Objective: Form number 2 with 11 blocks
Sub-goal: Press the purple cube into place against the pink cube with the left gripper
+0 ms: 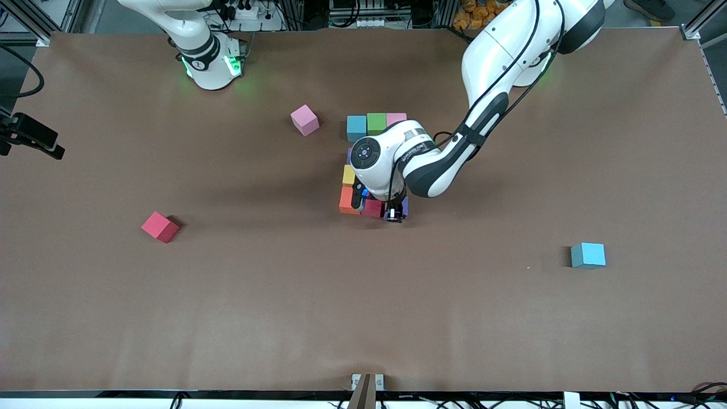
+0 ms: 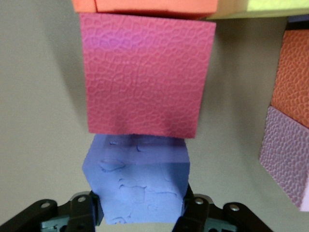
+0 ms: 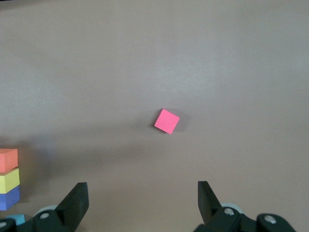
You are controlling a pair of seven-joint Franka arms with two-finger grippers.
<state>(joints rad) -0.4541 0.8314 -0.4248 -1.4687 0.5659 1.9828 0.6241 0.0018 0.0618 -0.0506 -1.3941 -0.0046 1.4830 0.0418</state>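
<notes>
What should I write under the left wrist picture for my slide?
Left gripper shut on a purple block, setting it beside the dark pink block.

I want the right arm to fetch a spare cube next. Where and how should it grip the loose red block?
Come straight down on the red block with the open right gripper, closing on two opposite flat sides. It lies turned askew on the table, so rotate the wrist to match. Nothing stands beside it.
</notes>
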